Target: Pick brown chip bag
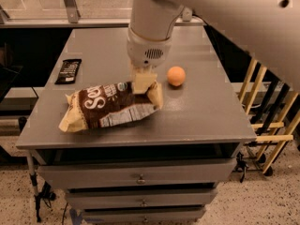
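three things sit on the grey table (201, 111): the brown chip bag (110, 108), a small orange ball (176, 76) and a flat black bar wrapper (68, 71). the ball rests just to the right of the gripper (143, 82), near the bag's right end but apart from it. the black wrapper lies flat by the left edge, farther back than the bag and clear of it.

the bag lies across the near left part of the table top, its brown face with white lettering turned up and towards the camera, and a silvery strip showing along its lower side. its right end is tipped upward, and its cream left end sits low by the near left corner. the gripper comes down from above onto that raised right end, its pale fingers (142, 80) closed on the upper right edge of the bag. the thick white arm (220, 13) reaches in from the upper right and hides part of the far side of the table.

the table top is smooth, matte grey metal. below it are stacked drawers (140, 178) with small handles. the floor (253, 205) is pale and speckled. light wooden slats (267, 125) lean at the right, and a metal rail with a post (70, 3) runs along the far side.
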### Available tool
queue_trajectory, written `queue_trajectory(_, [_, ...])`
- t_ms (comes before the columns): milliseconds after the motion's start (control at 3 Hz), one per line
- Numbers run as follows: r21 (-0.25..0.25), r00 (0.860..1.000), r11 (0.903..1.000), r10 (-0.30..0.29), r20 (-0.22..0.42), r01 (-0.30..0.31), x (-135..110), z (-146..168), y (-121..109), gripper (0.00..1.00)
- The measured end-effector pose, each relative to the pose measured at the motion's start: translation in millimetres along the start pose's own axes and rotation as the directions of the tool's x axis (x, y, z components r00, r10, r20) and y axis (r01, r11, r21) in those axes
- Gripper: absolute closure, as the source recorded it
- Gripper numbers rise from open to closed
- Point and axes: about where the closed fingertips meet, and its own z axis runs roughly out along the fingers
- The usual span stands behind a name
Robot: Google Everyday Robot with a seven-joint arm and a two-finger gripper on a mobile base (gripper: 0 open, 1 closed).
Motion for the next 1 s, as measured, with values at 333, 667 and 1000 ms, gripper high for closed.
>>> queue_trajectory(333, [0.075, 0.995, 0.9962, 0.038, 0.088, -0.045, 2.9, -42.3, -14.6, 1.0])
queue_trajectory(667, [0.146, 0.984, 0.9847, 0.071, 0.164, -0.095, 5.0, -75.9, -23.7, 1.0])
queue_trajectory(1000, [0.181, 0.967, 0.9752, 0.081, 0.241, -0.127, 9.3, -99.3, -30.2, 1.0])
